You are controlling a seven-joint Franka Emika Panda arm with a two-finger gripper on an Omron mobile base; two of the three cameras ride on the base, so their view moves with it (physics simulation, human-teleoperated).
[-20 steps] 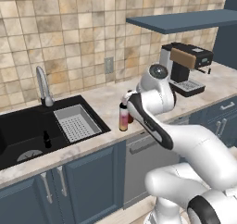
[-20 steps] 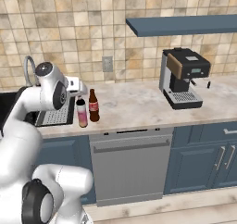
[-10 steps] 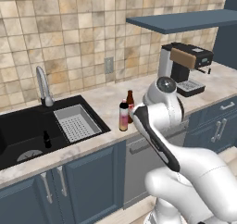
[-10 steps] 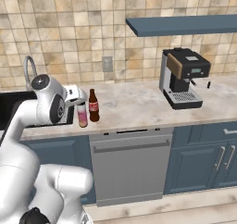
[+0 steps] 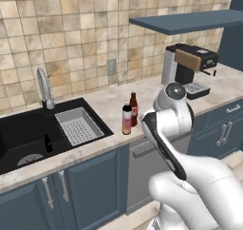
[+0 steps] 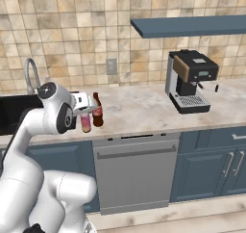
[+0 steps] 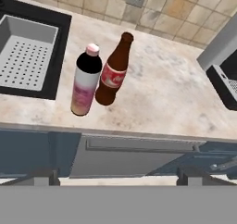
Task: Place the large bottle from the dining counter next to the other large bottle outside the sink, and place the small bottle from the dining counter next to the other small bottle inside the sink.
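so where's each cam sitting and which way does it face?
Left base view: behind the arm, left side, facing sink and wall counter; arm rises lower right.
Right base view: behind right, facing coffee machine; arm lower left.
Hand view: looks down at counter edge; finger tips at bottom.
All share the pink bottle and brown bottle.

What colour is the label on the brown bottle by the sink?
Red with white lettering, on the brown bottle; clearest in the hand view.
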